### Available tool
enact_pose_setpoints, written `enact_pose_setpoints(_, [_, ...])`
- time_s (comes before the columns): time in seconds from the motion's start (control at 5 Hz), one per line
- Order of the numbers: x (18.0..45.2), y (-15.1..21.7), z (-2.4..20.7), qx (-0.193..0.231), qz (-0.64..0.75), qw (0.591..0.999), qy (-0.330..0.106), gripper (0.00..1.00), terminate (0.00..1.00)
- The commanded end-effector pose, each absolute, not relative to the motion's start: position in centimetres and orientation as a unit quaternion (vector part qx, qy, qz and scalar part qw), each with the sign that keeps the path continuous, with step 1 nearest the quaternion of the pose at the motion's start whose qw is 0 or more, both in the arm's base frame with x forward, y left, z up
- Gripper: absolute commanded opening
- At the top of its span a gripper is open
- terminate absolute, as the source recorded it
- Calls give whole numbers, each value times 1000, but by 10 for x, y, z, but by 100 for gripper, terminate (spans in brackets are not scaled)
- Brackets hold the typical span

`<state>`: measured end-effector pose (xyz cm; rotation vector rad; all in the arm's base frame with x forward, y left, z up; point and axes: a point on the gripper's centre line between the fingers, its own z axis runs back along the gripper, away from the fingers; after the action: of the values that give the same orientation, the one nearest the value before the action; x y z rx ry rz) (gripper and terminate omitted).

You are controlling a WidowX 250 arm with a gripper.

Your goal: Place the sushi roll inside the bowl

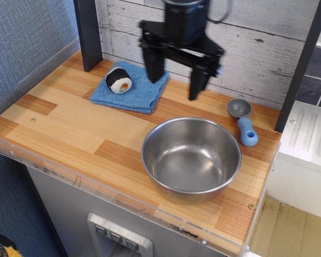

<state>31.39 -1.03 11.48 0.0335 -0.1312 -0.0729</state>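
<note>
The sushi roll (119,80), black band with white rice and an orange and green centre, lies on a blue cloth (131,87) at the back left of the counter. The shiny steel bowl (191,158) stands empty at the front right. My gripper (176,80) hangs open and empty above the counter's back middle, just right of the cloth and behind the bowl, its two black fingers (154,65) spread wide. It is to the right of the sushi roll and not touching it.
A small grey scoop with a blue handle (244,120) lies at the back right, beside the bowl. A dark post (89,33) stands at the back left, another at the right edge. A white plank wall closes the back; a blue wall the left.
</note>
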Motion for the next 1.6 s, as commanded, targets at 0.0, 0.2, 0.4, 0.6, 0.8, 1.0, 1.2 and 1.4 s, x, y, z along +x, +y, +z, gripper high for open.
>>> enact_pose_setpoints(0.0, [367,44,113,12,32,994,-101,100,0])
enact_pose_setpoints(0.2, [383,63,99,18,60,994,-93,100,0])
enact_pose_setpoints(0.4, [397,67,88,21,81,992,-91,100,0])
enact_pose_setpoints(0.6, [403,76,81,29,96,991,-90,100,0])
enact_pose_setpoints(0.8, [403,86,77,40,102,990,-84,100,0])
enact_pose_setpoints(1.0, [397,97,73,50,109,990,-81,100,0])
enact_pose_setpoints(1.2, [389,105,74,58,114,989,-79,100,0])
enact_pose_setpoints(1.4, [382,107,68,63,114,989,-72,100,0])
